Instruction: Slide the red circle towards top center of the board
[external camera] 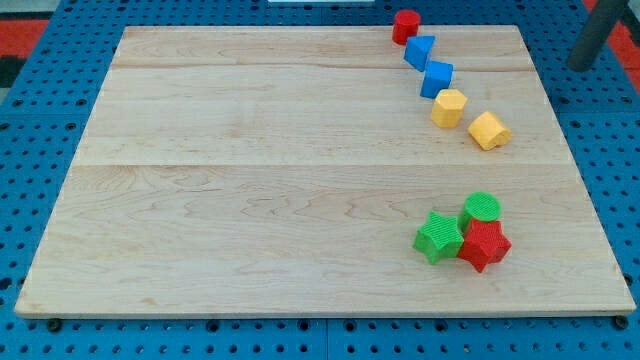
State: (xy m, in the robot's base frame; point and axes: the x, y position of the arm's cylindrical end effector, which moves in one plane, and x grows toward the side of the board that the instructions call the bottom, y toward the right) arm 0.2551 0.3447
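Your red circle (405, 25) sits at the surface's (250, 150) top edge, toward the top right corner, just above a blue block (419, 51). My tip is visible at the lower end of the rod (597, 35) beyond that corner, but the pincer state cannot be told. Top center lies leftward.

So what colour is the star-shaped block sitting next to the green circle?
Green star, best seen in the camera view; a red star also touches the circle.

The straight dark rod (598, 38) stood in the upper right corner of the frame, leaning slightly with its upper part running out past the top edge. My tip (580, 66) hung at its lower end, off the board's right side.
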